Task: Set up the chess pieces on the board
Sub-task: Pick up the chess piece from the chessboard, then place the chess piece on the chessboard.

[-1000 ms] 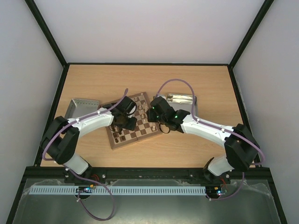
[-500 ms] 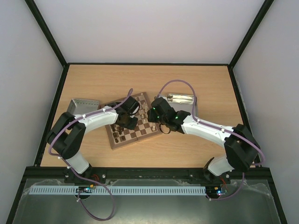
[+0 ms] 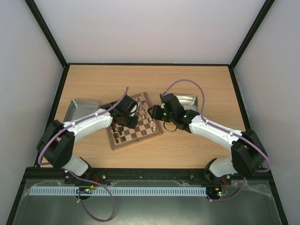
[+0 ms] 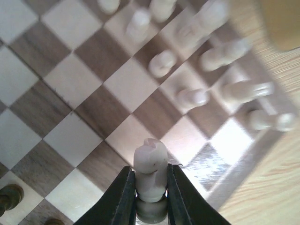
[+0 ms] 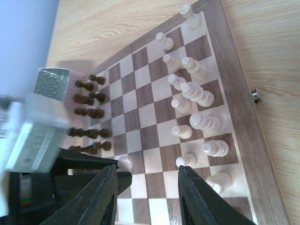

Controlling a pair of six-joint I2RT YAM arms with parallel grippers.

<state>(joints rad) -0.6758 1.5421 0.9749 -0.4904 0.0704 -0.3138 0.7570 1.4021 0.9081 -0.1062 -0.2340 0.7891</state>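
The board (image 3: 136,142) lies at the table's middle, turned a little. Cream chess pieces (image 5: 201,122) stand in two rows along its right side; dark brown pieces (image 5: 89,112) stand along its left side. My left gripper (image 3: 123,116) is over the board's left half and is shut on a cream knight (image 4: 150,171), held just above the squares (image 4: 75,79) near the cream rows (image 4: 192,96). That knight also shows in the right wrist view (image 5: 124,162). My right gripper (image 5: 146,169) is open and empty above the board's right half (image 3: 157,112).
A ribbed metal tin (image 3: 82,108) sits left of the board and a shiny metal tin (image 3: 185,100) sits behind my right arm. The two gripper heads are close together over the board. The left arm's grey housing (image 5: 42,122) fills the right wrist view's left side.
My right gripper has drawn back to the right, toward the shiny tin. My left gripper has shifted slightly over the board's left half, still holding the knight.
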